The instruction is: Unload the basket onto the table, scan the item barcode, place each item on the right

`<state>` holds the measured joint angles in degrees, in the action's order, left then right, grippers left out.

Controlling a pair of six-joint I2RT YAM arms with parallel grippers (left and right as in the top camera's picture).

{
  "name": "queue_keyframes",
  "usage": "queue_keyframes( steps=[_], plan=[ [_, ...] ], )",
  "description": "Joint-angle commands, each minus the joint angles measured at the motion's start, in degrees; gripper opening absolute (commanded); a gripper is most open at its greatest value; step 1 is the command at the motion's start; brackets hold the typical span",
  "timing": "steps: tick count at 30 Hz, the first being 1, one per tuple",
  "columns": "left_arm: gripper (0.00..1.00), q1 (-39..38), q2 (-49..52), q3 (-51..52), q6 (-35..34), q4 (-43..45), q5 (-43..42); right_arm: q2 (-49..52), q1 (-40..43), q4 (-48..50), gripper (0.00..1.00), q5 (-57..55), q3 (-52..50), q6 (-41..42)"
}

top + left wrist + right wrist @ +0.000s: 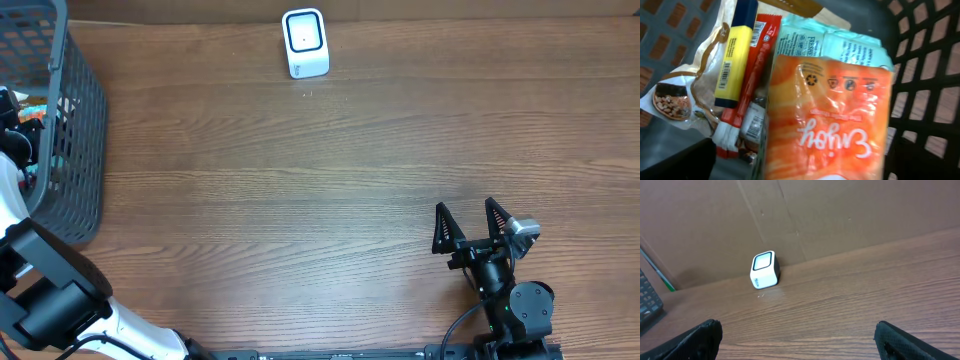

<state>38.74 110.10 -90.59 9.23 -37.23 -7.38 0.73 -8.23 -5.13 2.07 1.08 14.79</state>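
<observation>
Orange snack packet right up in the left wrist cam, lying in the mesh basket over a mint pack, beside a yellow bar with its barcode showing. Left gripper hangs above them, jaws wide, gripping nothing. Right gripper is spread open and empty, well apart from the white scanner at the table's far edge

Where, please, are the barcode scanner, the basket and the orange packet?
barcode scanner (303, 33), overhead view, its scan window.
basket (88, 120), overhead view, right mesh wall.
orange packet (830, 125), left wrist view, printed front.
</observation>
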Motion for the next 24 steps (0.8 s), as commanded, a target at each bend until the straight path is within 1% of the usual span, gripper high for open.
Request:
queue_keyframes(
  steps=[1,3,5,6,7,9,10,12,13,15,18,24],
  plan=[
    [0.93,-0.92,2.95,-0.42,0.83,-0.26,1.38,-0.35,0.48,0.35,1.00,-0.66,-0.61,0.04],
    [0.91,-0.92,4.37,-0.42,0.83,-0.24,1.20,-0.35,0.48,0.33,1.00,-0.68,-0.61,0.04],
    [0.90,-0.92,6.21,-0.42,0.85,-0.11,-0.96,-0.35,0.48,0.35,1.00,-0.68,-0.61,0.04],
    [0.88,-0.92,6.91,-0.42,0.85,-0.07,-1.79,-0.35,0.48,0.35,1.00,-0.68,-0.61,0.04],
    [0.82,-0.92,7.96,-0.42,0.85,-0.02,-2.16,-0.35,0.48,0.35,1.00,-0.68,-0.61,0.04],
    [0.69,-0.92,9.16,-0.42,0.96,0.09,-2.05,-0.35,0.48,0.35,1.00,-0.68,-0.61,0.04],
    [0.61,-0.92,9.22,-0.42,1.05,0.17,-2.10,-0.35,0.48,0.35,1.00,-0.66,-0.61,0.04],
    [0.37,-0.90,9.25,-0.42,1.05,0.46,-2.10,-0.35,0.48,0.35,1.00,-0.68,-0.61,0.04],
    [0.30,-0.90,9.25,-0.44,1.05,0.61,-2.05,-0.35,0.48,0.35,1.00,-0.68,-0.61,0.04],
    [0.19,-0.90,9.22,-0.44,1.05,0.92,-2.05,-0.35,0.48,0.35,1.00,-0.68,-0.61,0.04],
    [0.15,-0.87,7.32,-0.74,1.03,1.20,-2.08,-0.35,0.48,0.35,1.00,-0.66,-0.61,0.04],
    [0.14,-0.87,0.55,-4.39,0.20,1.36,-2.10,-0.35,0.48,0.35,1.00,-0.68,-0.61,0.04]
  ],
)
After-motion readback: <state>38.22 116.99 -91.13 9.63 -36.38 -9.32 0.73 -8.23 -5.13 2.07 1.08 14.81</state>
